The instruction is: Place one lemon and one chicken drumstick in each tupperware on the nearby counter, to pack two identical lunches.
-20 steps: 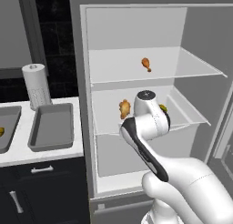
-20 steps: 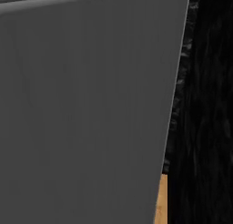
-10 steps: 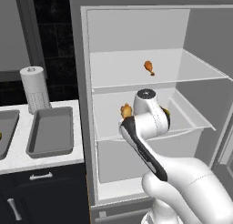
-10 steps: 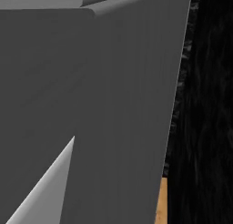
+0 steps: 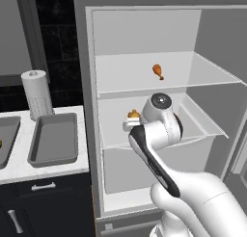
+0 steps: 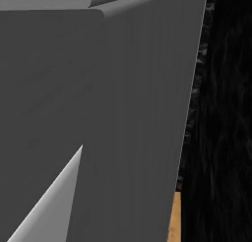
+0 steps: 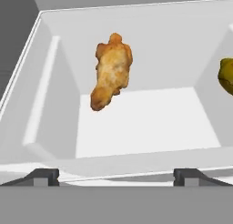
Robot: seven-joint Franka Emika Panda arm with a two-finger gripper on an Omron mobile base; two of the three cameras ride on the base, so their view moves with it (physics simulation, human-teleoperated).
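- The pincer point(image 7: 116, 175) stands wide open, gripping nothing, facing a chicken drumstick point(image 7: 111, 71) on the fridge shelf point(image 7: 141, 123).
- A lemon point(image 7: 226, 75) sits beside it.
- Two tupperwares rest on the counter point(image 5: 21, 167).

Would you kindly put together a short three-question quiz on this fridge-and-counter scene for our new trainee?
1. True or false: the gripper is shut on the chicken drumstick on the middle shelf.
2. On which fridge shelf does the other drumstick lie: A upper, B middle, C bottom?
3. What stands behind the empty tupperware on the counter?

Key
1. False; it is open and nothing is held.
2. A.
3. A paper towel roll.
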